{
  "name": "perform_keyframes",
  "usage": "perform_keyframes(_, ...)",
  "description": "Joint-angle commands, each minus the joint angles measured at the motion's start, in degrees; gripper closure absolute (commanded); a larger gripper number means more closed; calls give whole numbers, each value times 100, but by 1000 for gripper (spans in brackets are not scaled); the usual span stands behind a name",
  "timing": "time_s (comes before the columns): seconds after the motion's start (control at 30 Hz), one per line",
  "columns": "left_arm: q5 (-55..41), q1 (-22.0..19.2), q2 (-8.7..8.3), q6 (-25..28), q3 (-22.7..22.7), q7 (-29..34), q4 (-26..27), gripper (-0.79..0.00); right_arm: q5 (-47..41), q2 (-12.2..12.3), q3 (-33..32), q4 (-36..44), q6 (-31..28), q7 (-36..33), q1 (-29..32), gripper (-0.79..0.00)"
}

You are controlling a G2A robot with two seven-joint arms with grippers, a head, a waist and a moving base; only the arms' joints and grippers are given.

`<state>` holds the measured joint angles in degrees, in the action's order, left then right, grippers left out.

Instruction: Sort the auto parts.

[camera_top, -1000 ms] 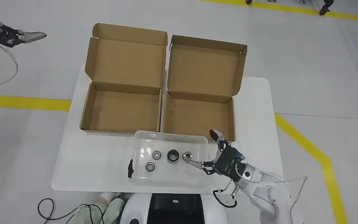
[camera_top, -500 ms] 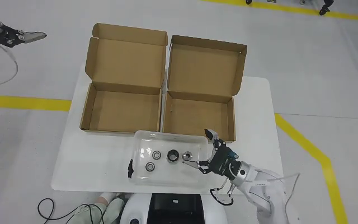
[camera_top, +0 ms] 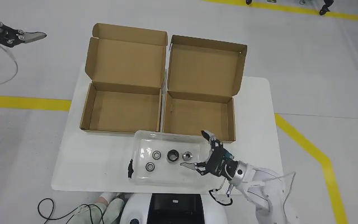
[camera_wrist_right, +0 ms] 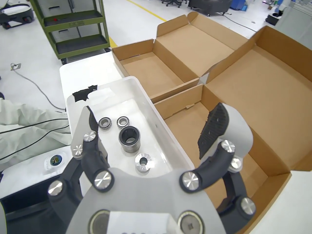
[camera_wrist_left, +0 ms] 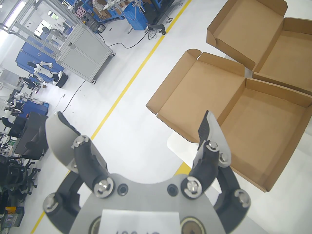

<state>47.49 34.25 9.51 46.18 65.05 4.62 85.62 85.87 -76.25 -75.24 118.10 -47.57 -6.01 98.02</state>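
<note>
Btm ctr of top view: R tool [camera_top: 194,149] over right end of clear tray [camera_top: 140,136]. Gapes wide, grips nothing; lower fingertip just beside small metal bushing [camera_top: 187,156]. Left of that in tray: dark-bored sleeve bearing [camera_top: 173,155], then two roller bearings [camera_top: 157,154], all apart. Behind tray on white bench [camera_top: 84,162]: open cardboard L box [camera_top: 120,112] & R box [camera_top: 198,117] side by side, lids folded back. L tool [camera_wrist_left: 132,118] likewise spread wide, nothing betw fingers, out past bench edge on L box's side.
</note>
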Motion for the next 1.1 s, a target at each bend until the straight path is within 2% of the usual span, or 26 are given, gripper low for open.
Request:
perform_keyframes(0.0, 0, 0, 0, 0, 0, 0, 0, -785, -35, 24, 131, -112, -440, -278, -289, -785)
perform_keyframes(0.2, 0, 0, 0, 0, 0, 0, 0, -785, -329, 38, 664, -320, -915, -1380, -1022, -785)
perform_keyframes(0.33, 0, 0, 0, 0, 0, 0, 0, -785, -302, 41, 984, -229, -809, -2131, -1295, -785)
perform_keyframes(0.37, 0, 0, 0, 0, 0, 0, 0, -785, -254, 43, 1073, -228, -784, -2261, -1336, -751)
perform_keyframes(0.43, 0, 0, 0, 0, 0, 0, 0, -785, -173, 44, 1235, -291, -704, -2487, -1404, -760)
perform_keyframes(0.63, 0, 0, 0, 0, 0, 0, 0, -785, -85, 55, 1471, -495, -422, -2846, -1560, -671)
perform_keyframes(1.07, 0, 0, 0, 0, 0, 0, 0, -785, -141, 93, 1836, -980, -196, -3187, -1900, -628)
